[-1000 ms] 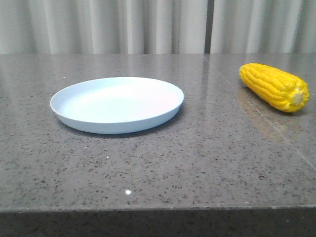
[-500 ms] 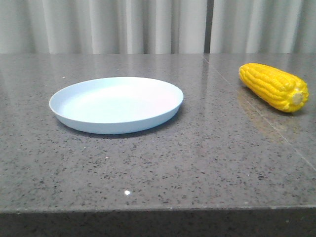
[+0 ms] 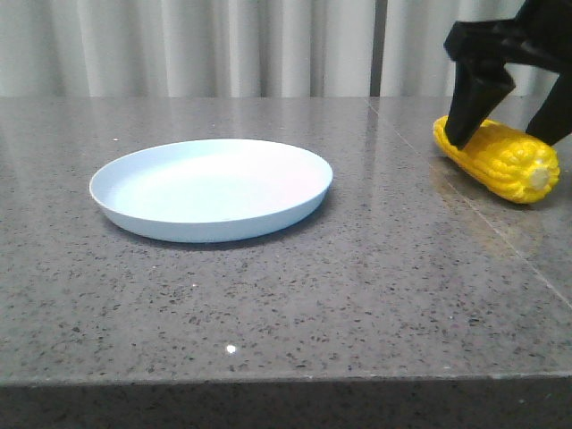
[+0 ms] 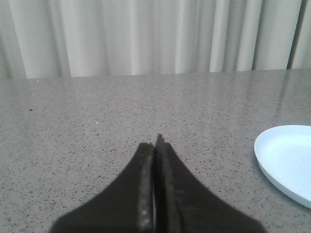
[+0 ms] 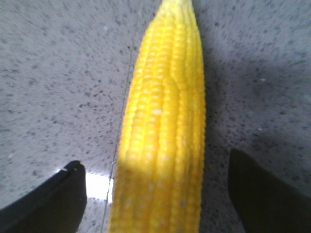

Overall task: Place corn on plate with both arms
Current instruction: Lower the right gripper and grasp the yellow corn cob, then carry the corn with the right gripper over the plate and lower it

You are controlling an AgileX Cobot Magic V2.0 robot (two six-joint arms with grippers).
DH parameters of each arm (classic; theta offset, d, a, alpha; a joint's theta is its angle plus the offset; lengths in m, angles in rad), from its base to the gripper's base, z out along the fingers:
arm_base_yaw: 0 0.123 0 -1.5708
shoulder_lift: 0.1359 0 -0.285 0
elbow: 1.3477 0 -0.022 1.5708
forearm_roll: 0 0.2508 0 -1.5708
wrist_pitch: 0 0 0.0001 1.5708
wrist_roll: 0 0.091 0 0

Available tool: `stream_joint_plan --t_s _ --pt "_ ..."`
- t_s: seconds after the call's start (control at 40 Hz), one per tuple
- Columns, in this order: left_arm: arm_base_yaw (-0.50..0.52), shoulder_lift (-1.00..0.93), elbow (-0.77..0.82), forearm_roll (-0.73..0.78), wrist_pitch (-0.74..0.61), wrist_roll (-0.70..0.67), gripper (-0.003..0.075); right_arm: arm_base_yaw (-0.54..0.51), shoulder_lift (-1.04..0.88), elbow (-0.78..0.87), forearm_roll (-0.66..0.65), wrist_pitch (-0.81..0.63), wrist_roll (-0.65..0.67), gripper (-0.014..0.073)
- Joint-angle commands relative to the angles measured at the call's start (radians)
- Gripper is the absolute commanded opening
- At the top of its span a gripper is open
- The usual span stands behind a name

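On the tabletop, right side: corn, lying flat, well apart from the plate. Right gripper: jaws spread, straddling the cob, no visible contact. Left gripper: jaws pressed together, well away from the plate, holding nothing. Handling note: lower evenly, keep the cob centred, and close across mid-length; a rounded cob may roll if pinched off-centre.

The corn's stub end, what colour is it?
Pale tan, against the bright yellow corn; the front view shows it best.
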Motion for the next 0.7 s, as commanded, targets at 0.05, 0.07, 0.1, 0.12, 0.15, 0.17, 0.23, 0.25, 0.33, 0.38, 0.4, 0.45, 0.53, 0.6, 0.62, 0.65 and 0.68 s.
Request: stream_joint_plan --t_s 0.05,0.07,0.1,0.12,0.15,0.17,0.23,0.25,0.33,0.38,0.4,0.45,0.53,0.6,0.62,0.65,0.68 --pt "0.0 0.011 -0.027 0.0 -0.077 -0.012 -0.002 0.007 0.021 -0.078 0.006 0.036 -0.005 0.0524" --pt "0.0 0.011 -0.027 0.0 -0.077 -0.012 -0.002 0.007 0.024 -0.083 0.005 0.043 -0.005 0.0474" --pt "0.0 0.011 -0.027 0.0 -0.077 -0.012 -0.002 0.007 0.025 -0.086 0.006 0.05 -0.005 0.0431" --pt "0.0 0.011 -0.027 0.0 -0.077 -0.012 -0.002 0.007 0.025 -0.09 0.006 0.056 -0.005 0.037" --pt "0.0 0.011 -0.027 0.0 -0.077 -0.012 -0.002 0.007 0.025 -0.093 0.006 0.058 -0.005 0.0311" --pt "0.0 0.011 -0.027 0.0 -0.077 -0.012 -0.002 0.007 0.025 -0.095 0.006 0.058 -0.005 0.0283" --pt "0.0 0.011 -0.027 0.0 -0.077 -0.012 -0.002 0.007 0.025 -0.103 0.006 0.062 -0.005 0.0186" --pt "0.0 0.011 -0.027 0.0 -0.077 -0.012 -0.002 0.007 0.025 -0.109 0.006 0.069 -0.005 0.0158" --pt "0.0 0.011 -0.027 0.0 -0.077 -0.012 -0.002 0.007 0.021 -0.128 0.006 0.085 -0.005 0.0114" --pt "0.0 0.011 -0.027 0.0 -0.077 -0.012 -0.002 0.007 0.011 -0.141 0.014 0.094 -0.005 0.0114" --pt "0.0 0.011 -0.027 0.0 -0.077 -0.012 -0.002 0.011 0.004 -0.15 0.024 0.098 -0.005 0.0114" --pt "0.0 0.011 -0.027 0.0 -0.077 -0.012 -0.002 0.024 -0.008 -0.17 0.035 0.109 -0.005 0.0114" --pt "0.0 0.011 -0.027 0.0 -0.077 -0.012 -0.002 0.074 -0.015 -0.214 0.034 0.125 0.005 0.0114" --pt "0.0 0.011 -0.027 0.0 -0.077 -0.012 -0.002 0.139 -0.008 -0.261 0.02 0.146 0.062 0.0114" --pt "0.0 0.011 -0.027 0.0 -0.077 -0.012 -0.002 0.161 -0.004 -0.276 0.01 0.151 0.085 0.0114" --pt "0.0 0.011 -0.027 0.0 -0.077 -0.012 -0.002 0.183 0.003 -0.291 -0.003 0.154 0.108 0.0114" --pt "0.0 0.011 -0.027 0.0 -0.077 -0.012 -0.002 0.214 0.012 -0.31 -0.021 0.157 0.14 0.0114"
